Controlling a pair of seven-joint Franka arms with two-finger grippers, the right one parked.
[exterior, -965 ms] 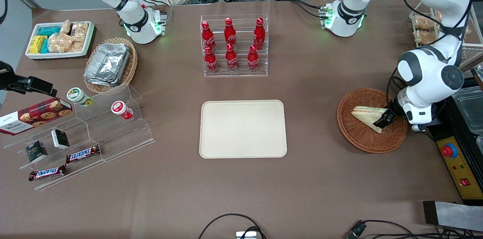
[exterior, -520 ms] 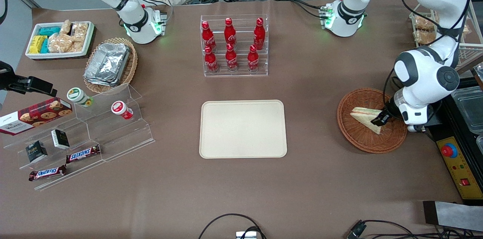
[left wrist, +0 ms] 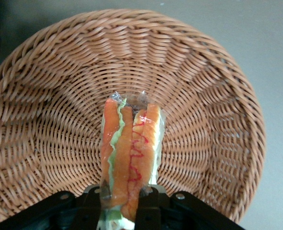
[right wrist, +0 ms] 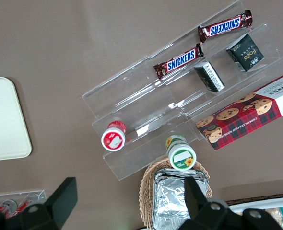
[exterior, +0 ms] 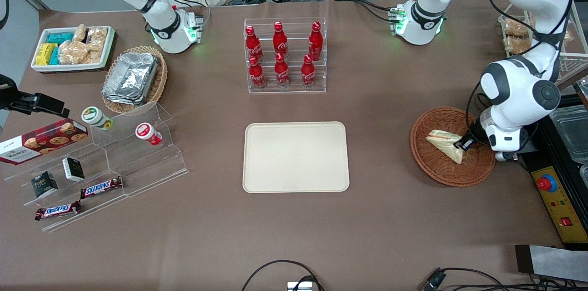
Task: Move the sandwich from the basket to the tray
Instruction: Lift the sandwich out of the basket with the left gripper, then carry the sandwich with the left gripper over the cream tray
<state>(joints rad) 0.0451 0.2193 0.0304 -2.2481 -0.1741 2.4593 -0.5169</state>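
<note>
One change: the gripper (left wrist: 121,206) has closed its jaws on the sandwich (exterior: 444,144), now tipped, still inside the basket (exterior: 434,169); grasp looks secured, lift toward tray (exterior: 296,157) pending

Brown woven basket (left wrist: 204,91), orange-green sandwich (left wrist: 129,153), black gripper (left wrist: 122,211)

2 Snickers bars (right wrist: 179,61) (acrylic shelf (right wrist: 146,91)).

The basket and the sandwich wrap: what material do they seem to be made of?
The basket looks like woven wicker, matte brown, with visible interlaced strands. The sandwich seems wrapped in thin clear plastic film: it glints and crinkles at its end. The gripper is in the basket, its fingers closed on the sandwich.
</note>
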